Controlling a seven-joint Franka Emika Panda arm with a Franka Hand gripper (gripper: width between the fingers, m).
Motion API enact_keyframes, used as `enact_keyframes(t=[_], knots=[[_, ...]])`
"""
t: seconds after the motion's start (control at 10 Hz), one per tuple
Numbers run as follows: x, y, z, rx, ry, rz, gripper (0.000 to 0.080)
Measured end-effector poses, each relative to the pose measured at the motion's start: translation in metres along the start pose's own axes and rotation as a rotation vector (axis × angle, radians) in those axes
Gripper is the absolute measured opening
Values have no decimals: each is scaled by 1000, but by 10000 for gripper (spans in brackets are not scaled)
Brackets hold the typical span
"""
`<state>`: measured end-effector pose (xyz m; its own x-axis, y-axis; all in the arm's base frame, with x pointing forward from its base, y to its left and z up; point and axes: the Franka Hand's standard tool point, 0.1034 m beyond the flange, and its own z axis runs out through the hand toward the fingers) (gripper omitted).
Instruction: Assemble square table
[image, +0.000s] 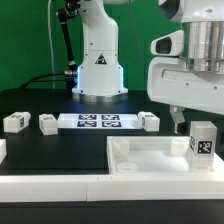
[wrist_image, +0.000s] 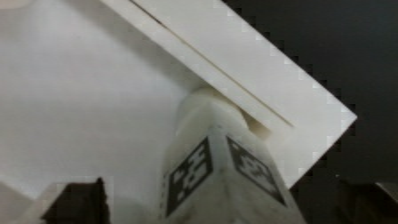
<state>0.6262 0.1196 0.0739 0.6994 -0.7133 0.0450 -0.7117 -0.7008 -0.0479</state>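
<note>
Panel lay in front; leg upright on its corner, exterior view's right.
Gripper stood spread, straddling leg without touching; leg's long axis ran vertical, straight below the wrist.

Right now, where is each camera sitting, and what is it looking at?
Exterior view: sits low by the table, facing across the panel to the robot's base; the gripper shows at the exterior view's right.
Wrist view: rides on the wrist, looking down at a leg on the panel; two dark fingertips show.
Shared: both see that upright leg near the panel's corner.
</note>
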Motion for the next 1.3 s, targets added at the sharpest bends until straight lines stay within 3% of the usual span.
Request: enact_keyframes(t=[0.2, 0.4, 0.6, 0.8, 0.9, 1.0, 1.3], knots=[[0, 0, 0, -2, 3, -128, 647], [1, -3, -1, -33, 40, -517, 649], [1, -3, -2, -39, 44, -632, 649], [1, -3, -2, -38, 44, -623, 419], [1, -3, -2, -38, 44, -623, 419], [1, -3, -2, -38, 44, -621, 288], [1, -3, -1, -28, 46, -366, 288]])
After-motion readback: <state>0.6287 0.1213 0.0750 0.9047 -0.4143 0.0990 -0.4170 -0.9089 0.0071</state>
